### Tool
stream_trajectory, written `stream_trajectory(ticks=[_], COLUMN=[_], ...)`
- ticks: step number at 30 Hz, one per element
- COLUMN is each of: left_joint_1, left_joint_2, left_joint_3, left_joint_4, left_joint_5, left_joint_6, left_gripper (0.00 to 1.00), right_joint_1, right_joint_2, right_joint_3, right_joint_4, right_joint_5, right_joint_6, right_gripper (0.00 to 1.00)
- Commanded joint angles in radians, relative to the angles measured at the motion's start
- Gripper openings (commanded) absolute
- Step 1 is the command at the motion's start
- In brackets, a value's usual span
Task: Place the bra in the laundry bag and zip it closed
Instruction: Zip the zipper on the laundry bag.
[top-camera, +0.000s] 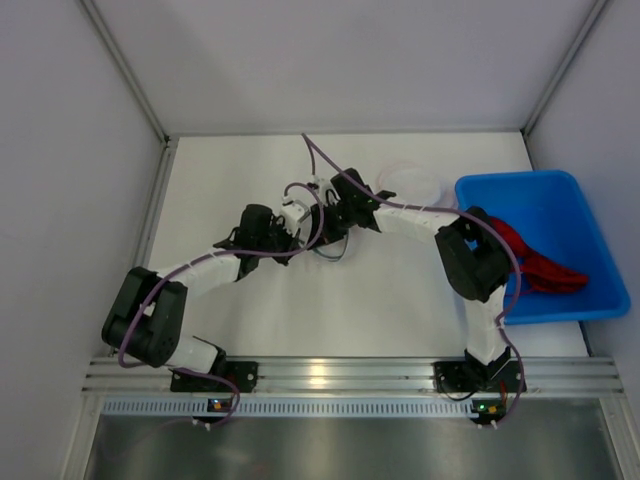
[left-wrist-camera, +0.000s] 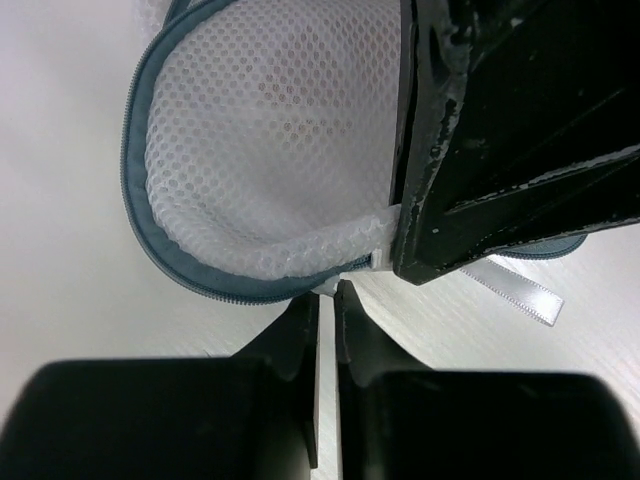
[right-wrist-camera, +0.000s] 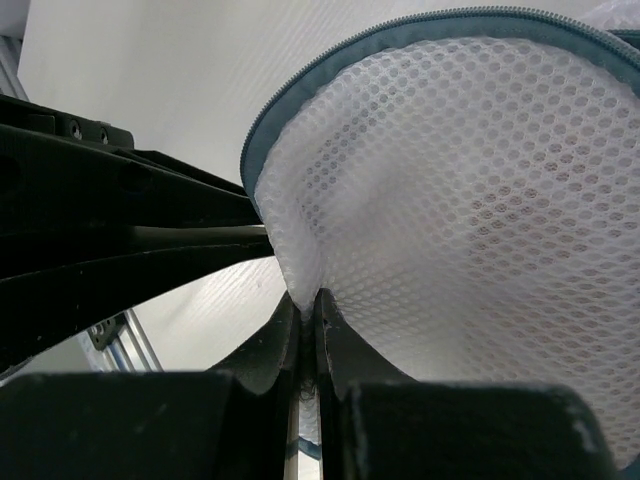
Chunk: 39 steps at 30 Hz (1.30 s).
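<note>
The laundry bag (left-wrist-camera: 270, 150) is white mesh with a teal zipper edge (left-wrist-camera: 200, 280), and it bulges between both grippers. A faint pinkish shade shows through the mesh, but I cannot tell whether that is the bra. My left gripper (left-wrist-camera: 328, 295) is shut at the zipper edge. My right gripper (right-wrist-camera: 308, 298) is shut on a fold of the bag's mesh (right-wrist-camera: 480, 200). In the top view the two grippers, left (top-camera: 298, 238) and right (top-camera: 325, 215), meet at the table's middle and hide most of the bag.
A blue bin (top-camera: 560, 185) at the right holds a red garment (top-camera: 540, 265), beside the right arm's elbow. A white ribbon (left-wrist-camera: 520, 292) trails from the bag onto the table. The right gripper's black body (left-wrist-camera: 500, 150) crowds the left wrist view.
</note>
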Motion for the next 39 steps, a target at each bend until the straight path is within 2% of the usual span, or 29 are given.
stream_trajectory(ticks=[1,13,17,21,29,36,39], left_joint_1=[0.002,0.046,0.048,0.054,0.106,0.132,0.132], left_joint_2=[-0.004,-0.058,-0.047,-0.024,-0.020,-0.060,-0.058], left_joint_3=[0.034,0.023,0.055,0.096,0.121,0.113,0.126], left_joint_4=[0.045,-0.008,-0.079,-0.169,-0.205,-0.228,-0.228], left_joint_5=[0.006,0.051,0.071,0.060,0.062,0.215,0.250], left_joint_6=[-0.003,0.036,0.104,0.129,0.105,0.024,-0.046], left_gripper=[0.00,0.00,0.00,0.00,0.00,0.00,0.00], right_joint_1=[-0.018,-0.035,-0.033,-0.036,-0.050,-0.099,-0.101], right_joint_2=[0.022,0.023,0.014,0.009,-0.032,-0.101,-0.138], right_joint_3=[-0.001,-0.005,-0.014,-0.015,-0.034,-0.053,-0.057], right_joint_4=[0.023,0.006,-0.003,-0.034,-0.077,-0.083,-0.077], right_joint_5=[-0.033,-0.037,-0.033,-0.034,-0.050,-0.016,0.027], right_joint_6=[0.038,0.006,-0.037,-0.164,-0.362,-0.560,-0.614], right_gripper=[0.00,0.00,0.00,0.00,0.00,0.00,0.19])
